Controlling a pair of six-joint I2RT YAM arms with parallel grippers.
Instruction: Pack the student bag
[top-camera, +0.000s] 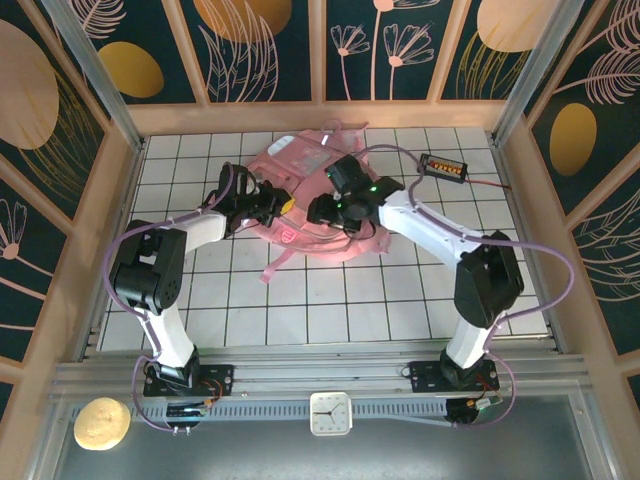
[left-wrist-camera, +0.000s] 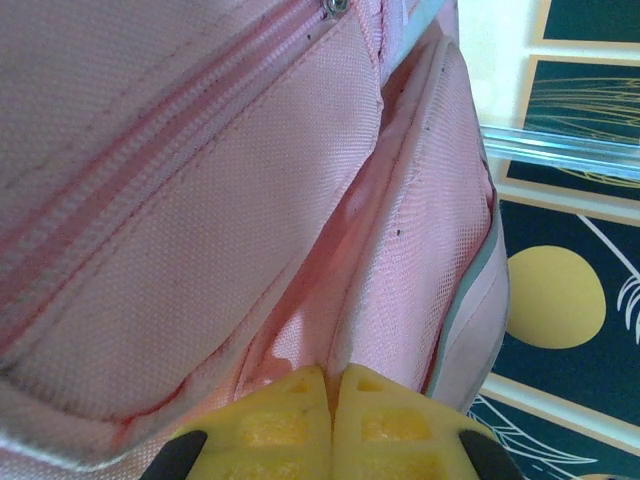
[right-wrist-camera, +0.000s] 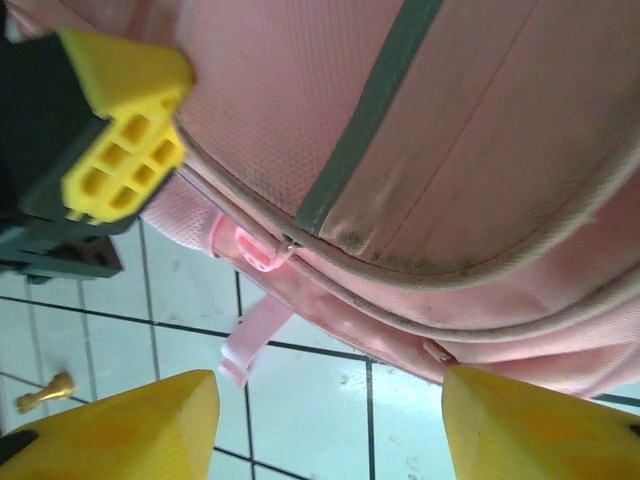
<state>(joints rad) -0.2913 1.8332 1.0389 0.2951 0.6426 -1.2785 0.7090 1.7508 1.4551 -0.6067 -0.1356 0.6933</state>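
Pinches student bag fold at nine o'clock with left gripper clenched, right gripper released; risks thin fabric slipping free under a hard tug

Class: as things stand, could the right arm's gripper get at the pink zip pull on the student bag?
Probably yes. The right gripper stands open, and the zip pull lies against the student bag's fabric just ahead of it, with nothing between.
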